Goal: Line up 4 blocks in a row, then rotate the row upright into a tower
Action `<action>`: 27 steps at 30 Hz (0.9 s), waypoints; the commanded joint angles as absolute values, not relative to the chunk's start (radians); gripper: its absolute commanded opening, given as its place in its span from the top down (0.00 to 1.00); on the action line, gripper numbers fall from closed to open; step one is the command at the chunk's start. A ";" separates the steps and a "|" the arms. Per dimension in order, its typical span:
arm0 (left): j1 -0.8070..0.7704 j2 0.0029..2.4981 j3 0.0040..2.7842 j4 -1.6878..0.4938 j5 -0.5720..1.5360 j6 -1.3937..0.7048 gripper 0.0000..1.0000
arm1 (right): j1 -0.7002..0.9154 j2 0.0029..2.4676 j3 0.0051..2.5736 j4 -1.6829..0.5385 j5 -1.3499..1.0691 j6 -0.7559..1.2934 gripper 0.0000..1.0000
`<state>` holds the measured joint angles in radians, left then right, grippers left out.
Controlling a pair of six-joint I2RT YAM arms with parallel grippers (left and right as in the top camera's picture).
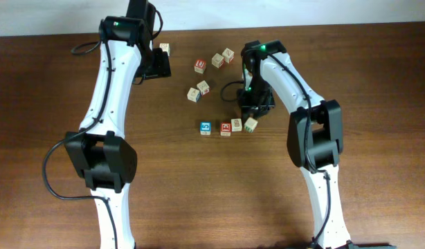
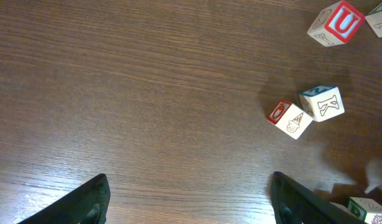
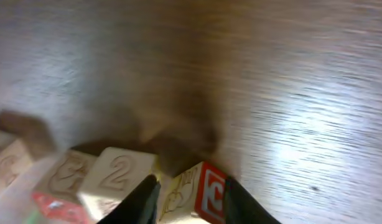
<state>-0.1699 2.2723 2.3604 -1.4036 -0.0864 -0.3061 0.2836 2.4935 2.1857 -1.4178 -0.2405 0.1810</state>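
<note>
Because the job is to turn four blocks where they lie, we begin at the near row (image 1: pixel 225 128), a short line of cubes side by side on the surface (image 1: pixel 378 69), running from a blue-topped block (image 1: pixel 205 128) to a green-printed block (image 1: pixel 251 125). The right arm (image 1: pixel 295 90) hangs over the green-printed end of that row. In its wrist view the right jaws press on two opposite sides of a red-faced block (image 3: pixel 200 190), pinching it as far as the blurred picture lets us tell. We judge that the grip is taken from above so that a twist of the wrist turns the cube without dragging its neighbours. A block printed with a 2 (image 3: pixel 116 174) sits just beside it, so we think the turn wants a small lift first. Which cube of the row is held we can tell from overhead: the one at the green-printed end.

Further out, two blocks (image 1: pixel 203 87) lie close together near the middle of the surface. Beyond them three more, a red-topped block (image 1: pixel 199 66) among them, form a loose cluster. Farthest, one lone block (image 1: pixel 165 48) lies near the end of the left arm (image 1: pixel 112 76). The left jaws are spread wide over bare wood, with nothing between the fingers (image 2: pixel 85 202); a K block (image 2: pixel 321 102) lies well off to one side. We read that as parking clear, leaving the right arm room to work.
</note>
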 commanded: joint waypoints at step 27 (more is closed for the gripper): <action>-0.179 2.070 2.452 -1.688 -0.287 -0.459 0.39 | 0.360 1.826 2.280 -1.689 0.175 0.402 0.96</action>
